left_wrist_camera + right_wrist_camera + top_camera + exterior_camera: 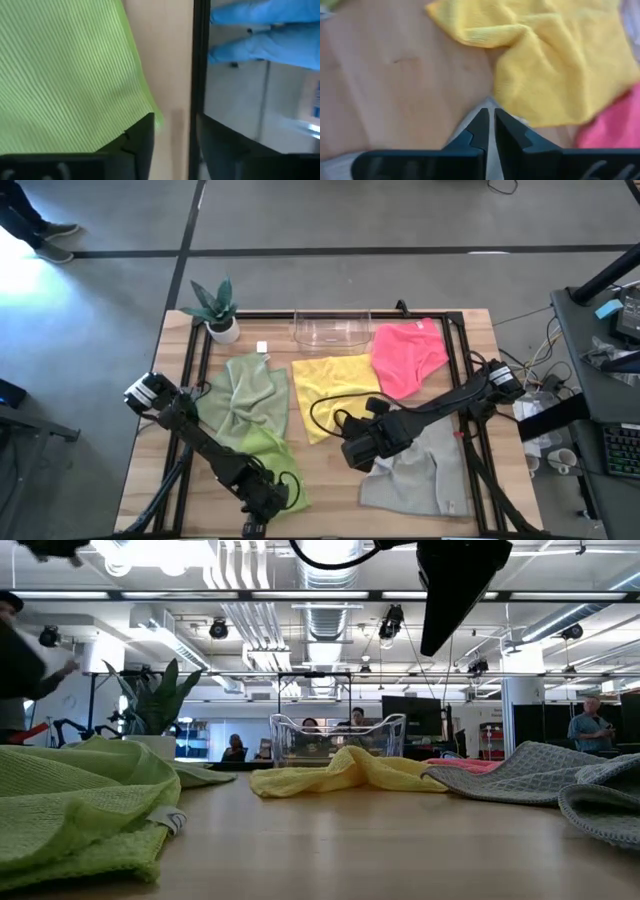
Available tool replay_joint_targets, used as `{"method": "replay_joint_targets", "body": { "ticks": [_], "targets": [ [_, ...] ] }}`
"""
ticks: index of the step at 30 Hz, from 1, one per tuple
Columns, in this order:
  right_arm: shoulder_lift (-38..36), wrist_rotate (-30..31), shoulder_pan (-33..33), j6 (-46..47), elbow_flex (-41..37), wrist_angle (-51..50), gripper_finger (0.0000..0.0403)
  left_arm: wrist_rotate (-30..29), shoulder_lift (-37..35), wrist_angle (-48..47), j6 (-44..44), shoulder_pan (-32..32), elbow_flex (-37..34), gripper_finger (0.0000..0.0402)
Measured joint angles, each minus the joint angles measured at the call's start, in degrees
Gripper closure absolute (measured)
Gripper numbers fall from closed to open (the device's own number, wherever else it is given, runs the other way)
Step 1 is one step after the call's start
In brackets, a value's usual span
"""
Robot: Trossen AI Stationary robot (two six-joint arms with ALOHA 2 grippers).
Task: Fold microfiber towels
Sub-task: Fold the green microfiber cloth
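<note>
Starting stage: your right gripper, fingers nearly closed and empty, hovers just beside the crumpled yellow microfiber towel. Left gripper gapes near it, over lime cloth. Next, pinch a yellow corner.

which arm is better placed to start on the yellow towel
Right, probably. The right gripper hangs beside the yellow towel, fingers nearly together. The left gripper is at the table's near edge by the lime green towel, farther away.
</note>
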Motion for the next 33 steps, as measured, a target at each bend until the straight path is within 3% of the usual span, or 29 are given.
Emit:
{"method": "replay_joint_targets", "body": {
  "ticks": [5,8,13,21,28,33],
  "targets": [
    [0.0,-4.82,0.04,-4.39,0.0,5.61,0.0331,10.41,-0.08,-3.78,-8.74,0.04,1.67,0.0215],
    [0.0,-6.46,0.32,-7.45,0.0,9.1,0.03,11.84,-0.11,-3.77,-11.48,-1.49,2.8,0.0211],
    [0.0,-9.71,1.08,-12.91,0.0,14.09,0.0263,7.09,-0.32,-3.72,-13.4,-5.75,5.73,0.0211],
    [0.0,-12.57,2.56,-19.74,0.0,21.65,0.0229,1.25,-0.95,-5.17,-23.93,-11.15,10.68,0.0211],
    [0.0,-15.49,3.64,-26.41,0.0,28.12,0.022,-0.79,-3.65,-18.34,-29.34,-11.92,17.12,0.0211],
    [0.0,-15.62,4.28,-27.53,0.0,32.56,0.022,-10.63,-6.42,-28.96,-28.12,-12.06,23.18,0.0211]
  ]
}}
